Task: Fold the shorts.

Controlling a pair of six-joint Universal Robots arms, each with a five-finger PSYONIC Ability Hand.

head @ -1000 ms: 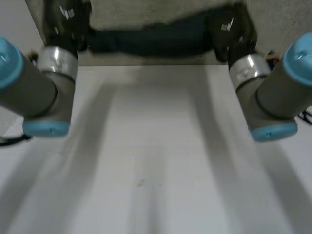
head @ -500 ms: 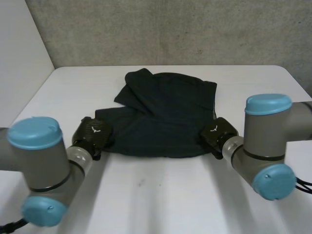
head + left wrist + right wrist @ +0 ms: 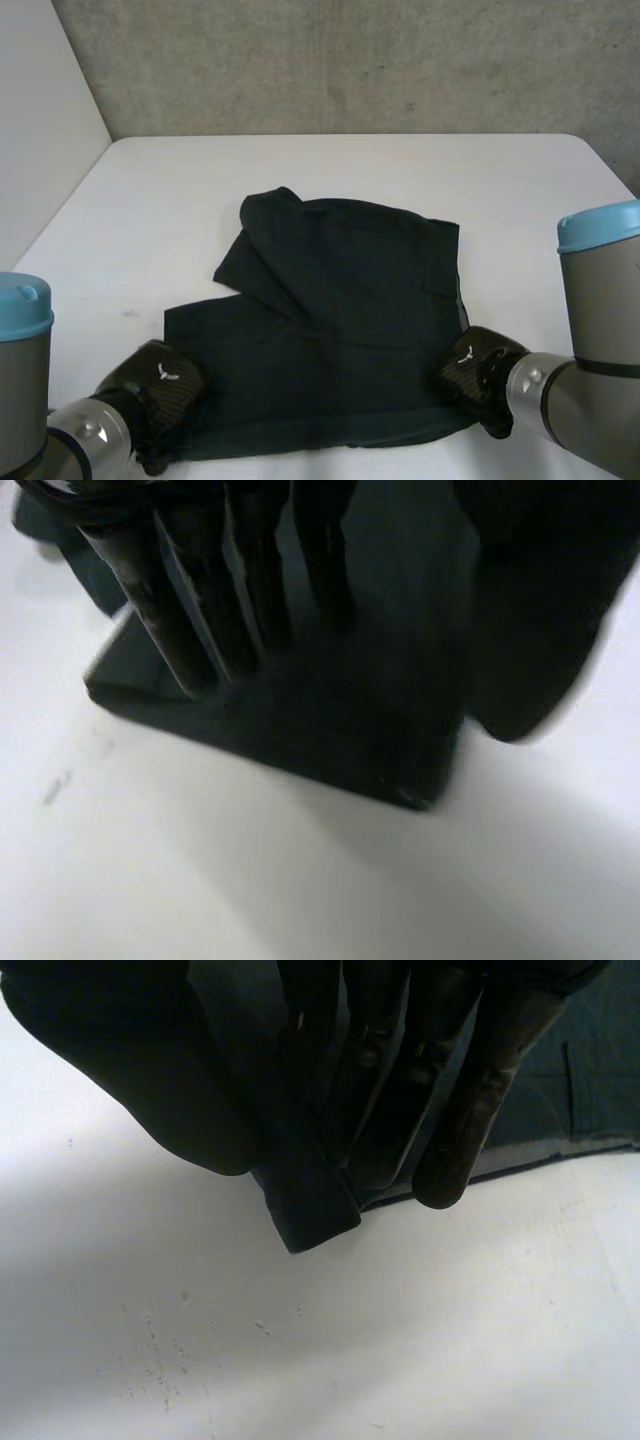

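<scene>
Shorts (image 3: 340,330) lie with long axis seemingly crosswise.

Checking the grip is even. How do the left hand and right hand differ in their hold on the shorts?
The left hand is at the shorts' near left corner, the right hand at the near right corner. The left hand's fingers lie straight across the cloth, whose edge reaches past their tips; the right hand pinches a small corner that pokes out between thumb and fingers. Both are on its near edge.

left hand (image 3: 163,386), right hand (image 3: 474,370): glossy black (white emblem on each) | arms (image 3: 600,310): grey, light-blue caps
</scene>
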